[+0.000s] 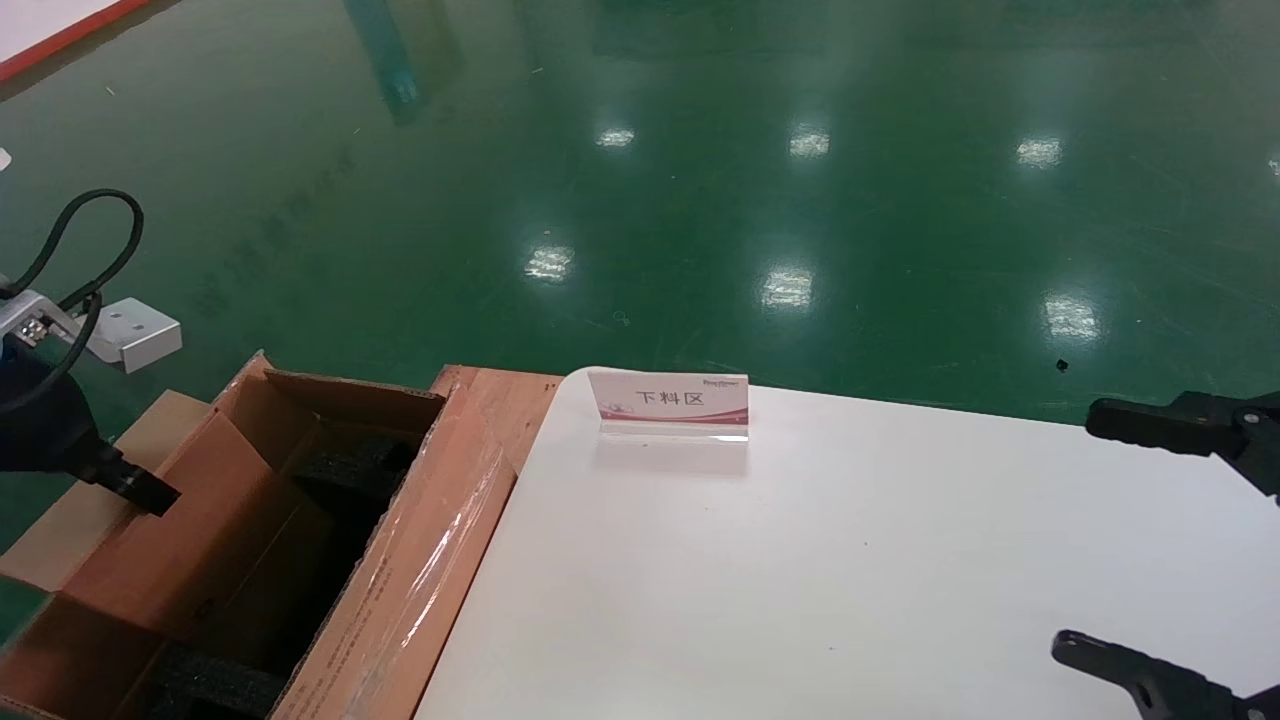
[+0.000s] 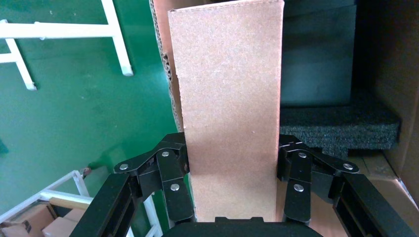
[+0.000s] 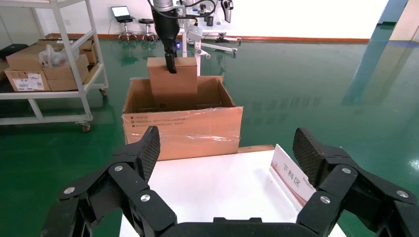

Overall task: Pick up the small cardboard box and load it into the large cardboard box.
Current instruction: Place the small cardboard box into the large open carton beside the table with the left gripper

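Observation:
My left gripper (image 1: 150, 492) is shut on the small cardboard box (image 1: 190, 520), a plain pinkish-brown box held upright and partly down inside the large cardboard box (image 1: 420, 560). In the left wrist view the gripper (image 2: 231, 148) clamps the small box (image 2: 227, 89) on both sides, with black foam padding (image 2: 341, 128) beside it. The right wrist view shows the small box (image 3: 173, 84) sticking up out of the large carton (image 3: 183, 128). My right gripper (image 1: 1085, 530) is open and empty over the table's right side, and it also shows in the right wrist view (image 3: 226, 143).
A white table (image 1: 850, 580) stands to the right of the carton, with a small sign card (image 1: 672, 400) near its far edge. A shelf cart (image 3: 49, 64) with boxes stands to the left of the carton in the right wrist view. A white frame (image 2: 116, 39) stands on the green floor.

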`<action>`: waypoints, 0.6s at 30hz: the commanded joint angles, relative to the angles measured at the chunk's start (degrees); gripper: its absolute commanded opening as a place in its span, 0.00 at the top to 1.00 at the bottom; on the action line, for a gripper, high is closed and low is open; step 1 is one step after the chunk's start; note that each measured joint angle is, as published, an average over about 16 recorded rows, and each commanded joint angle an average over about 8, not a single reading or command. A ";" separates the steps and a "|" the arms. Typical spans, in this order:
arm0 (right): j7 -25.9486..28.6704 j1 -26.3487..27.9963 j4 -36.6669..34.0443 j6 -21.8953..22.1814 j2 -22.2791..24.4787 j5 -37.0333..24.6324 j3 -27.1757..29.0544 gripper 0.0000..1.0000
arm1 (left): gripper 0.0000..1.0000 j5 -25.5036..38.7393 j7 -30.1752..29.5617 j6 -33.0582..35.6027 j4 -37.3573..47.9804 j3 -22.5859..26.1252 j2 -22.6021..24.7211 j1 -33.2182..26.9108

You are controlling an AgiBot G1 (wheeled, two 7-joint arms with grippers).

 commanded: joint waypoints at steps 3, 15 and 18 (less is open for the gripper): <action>-0.01 0.00 0.00 0.01 0.01 0.01 -0.01 0.00 | 1.00 0.09 0.28 -0.93 0.59 -0.02 -0.17 0.66; -0.03 0.01 0.00 0.02 0.02 0.03 -0.05 0.00 | 1.00 0.10 1.70 -2.86 2.49 0.06 -0.48 2.47; -0.03 0.01 0.00 0.03 0.02 0.04 -0.06 0.00 | 1.00 0.20 2.04 -3.36 3.07 0.17 -0.57 3.04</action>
